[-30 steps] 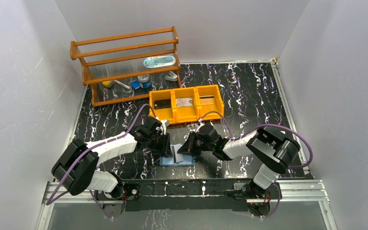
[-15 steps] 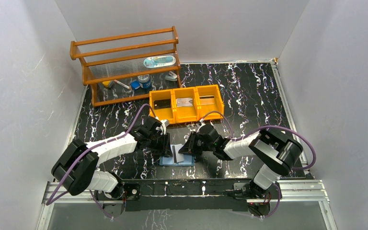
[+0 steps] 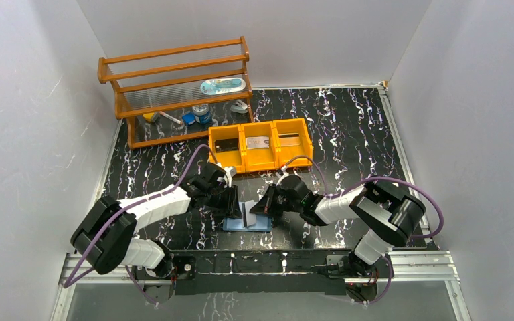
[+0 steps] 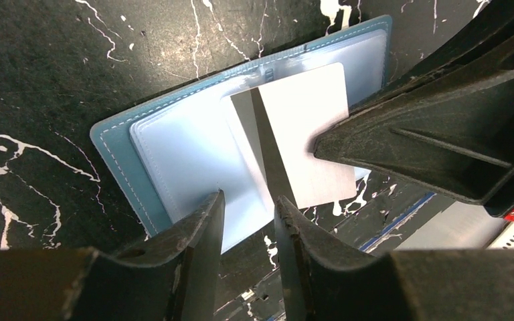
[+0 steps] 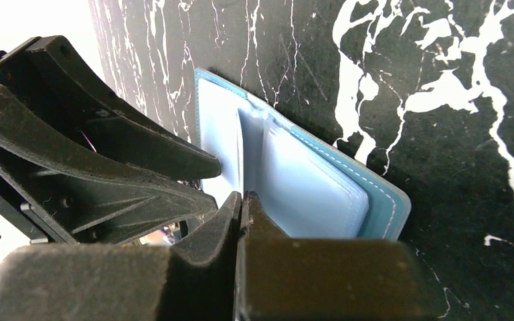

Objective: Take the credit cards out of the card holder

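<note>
Nearest the arm bases, the card holder (image 3: 254, 225) lay open flat on the black marbled counter (image 3: 348, 134), with both arms reaching in over it from either side. In the left wrist view the left pincer (image 4: 247, 200) stood over the near edge of the card holder (image 4: 181, 147), its jaws parted by a narrow gap with nothing gripped between them. Whether its fingertips pressed on the holder could not be told.

From the right, the right pincer (image 5: 241, 196) was closed tight, its fingers meeting on a silver-grey card (image 4: 308, 127) with a dark stripe along one side. That card stood tilted up off the open holder, one end down by the centre fold. Whether that end sat inside a pocket could not be told. From above, the card (image 3: 248, 212) showed as a pale upright sliver between the two pincers.

Farther back sat an orange tray (image 3: 261, 162) with three compartments: a dark card (image 3: 226, 147) in the left one, a grey card (image 3: 258, 142) in the middle and a tan-gold card (image 3: 290, 140) in the right.

Behind the tray, toward the far left corner, stood a wooden rack (image 3: 174, 52) holding small items.
</note>
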`<state>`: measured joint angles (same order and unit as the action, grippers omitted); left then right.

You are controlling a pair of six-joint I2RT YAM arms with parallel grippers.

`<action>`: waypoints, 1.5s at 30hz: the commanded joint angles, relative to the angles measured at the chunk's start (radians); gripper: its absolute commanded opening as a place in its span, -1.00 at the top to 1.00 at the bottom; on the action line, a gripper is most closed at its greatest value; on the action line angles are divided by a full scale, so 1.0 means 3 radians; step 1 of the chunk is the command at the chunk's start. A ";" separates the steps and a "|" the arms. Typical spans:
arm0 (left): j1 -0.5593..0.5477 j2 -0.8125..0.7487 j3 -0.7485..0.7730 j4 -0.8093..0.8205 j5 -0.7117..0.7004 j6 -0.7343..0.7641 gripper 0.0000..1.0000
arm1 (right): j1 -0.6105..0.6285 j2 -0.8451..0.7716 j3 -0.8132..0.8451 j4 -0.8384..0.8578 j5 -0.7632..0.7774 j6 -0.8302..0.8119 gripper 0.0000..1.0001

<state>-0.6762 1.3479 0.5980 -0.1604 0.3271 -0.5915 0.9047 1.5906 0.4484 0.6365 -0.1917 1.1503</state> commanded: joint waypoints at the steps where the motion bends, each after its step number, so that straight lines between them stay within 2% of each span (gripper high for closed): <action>1: -0.0001 -0.0180 0.0017 0.0051 0.0089 -0.0059 0.31 | 0.0001 0.0008 0.0008 0.0090 0.0051 0.0039 0.83; 8: -0.0001 -0.0221 0.0025 0.0351 0.0403 -0.0079 0.08 | 0.0001 -0.0039 -0.0046 0.0044 0.0179 0.0064 0.63; 11: 0.0000 -0.0093 0.0021 0.0395 0.0458 -0.0048 0.06 | 0.0001 -0.0065 -0.0074 0.0043 0.0218 0.0080 0.53; 19: -0.0006 0.0226 -0.0077 0.0302 0.0330 -0.0032 0.29 | 0.0001 -0.0102 -0.0092 0.0110 0.0221 0.0077 0.44; 25: -0.0006 0.0223 -0.0054 0.0125 0.0123 0.0038 0.34 | -0.0004 -0.0038 -0.0061 0.0249 0.0120 0.0068 0.38; 27: -0.0006 0.0247 -0.0039 0.0127 0.0129 0.0045 0.35 | -0.0005 -0.0009 -0.0062 0.0320 0.0072 0.0073 0.40; 29: -0.0006 0.0257 -0.0023 0.0107 0.0111 0.0058 0.35 | -0.0004 -0.0019 -0.0070 0.0360 0.0071 0.0074 0.51; 34: -0.0010 0.0188 0.0001 0.0041 0.0055 0.0074 0.36 | -0.0005 -0.0151 -0.0055 0.0196 0.0159 -0.0007 0.97; 40: -0.0006 -0.0072 0.0001 0.0023 -0.0018 0.0055 0.28 | -0.0004 -0.0370 -0.0094 -0.0077 0.0379 -0.0113 1.00; 45: -0.0006 -0.0274 0.0028 0.0042 -0.0099 0.0040 0.22 | -0.0004 -0.0428 -0.0043 -0.0117 0.0327 -0.0309 1.00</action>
<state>-0.6773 1.3346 0.5972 -0.1173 0.3401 -0.5907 0.9043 1.4883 0.4271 0.6132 -0.1081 1.1202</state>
